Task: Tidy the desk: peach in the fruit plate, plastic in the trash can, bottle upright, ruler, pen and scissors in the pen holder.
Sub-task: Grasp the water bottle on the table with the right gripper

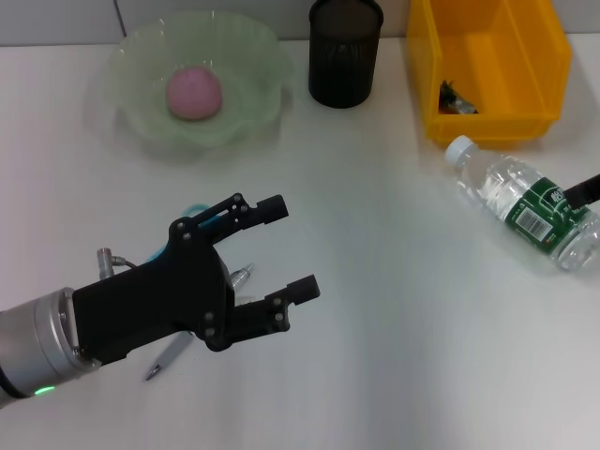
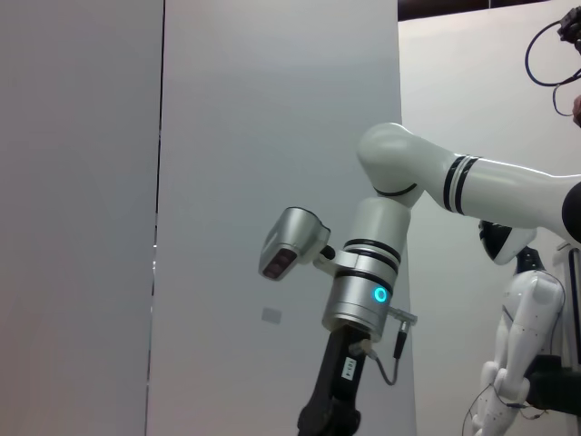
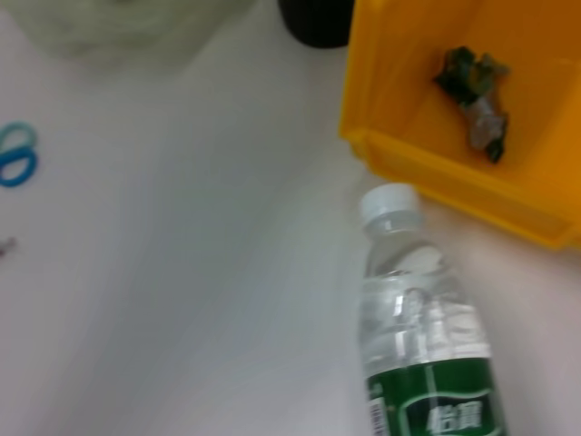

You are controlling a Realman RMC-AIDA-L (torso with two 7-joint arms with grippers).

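- Left gripper [image 1: 292,251] reached in from the lower left of the head view on a black wrist and silver forearm, fingers spread wide and holding nothing, hovering over the white desk [image 1: 394,356].
- Beneath that gripper lay a pen [image 1: 169,359], mostly hidden, and the blue handles of the scissors [image 1: 194,212] showed just behind the knuckles.
- Right gripper [image 1: 583,188] showed only as a dark tip at the right edge of the head view, touching or just over the bottle [image 1: 525,203]; whether open or closed could not be told.
- Bottle lay on its side at right centre, white cap toward the yellow trash can [image 1: 487,66], green label toward the frame edge.
- Peach [image 1: 194,92] sat in the pale green fruit plate [image 1: 141,66] at upper left; black pen holder [image 1: 345,52] stood between plate and bin.
- Right wrist view alone showed the crumpled plastic [image 3: 474,98] clearly, inside the bin.
- Left wrist view showed none of the desk things, only a wall and the other white arm [image 2: 472,186].
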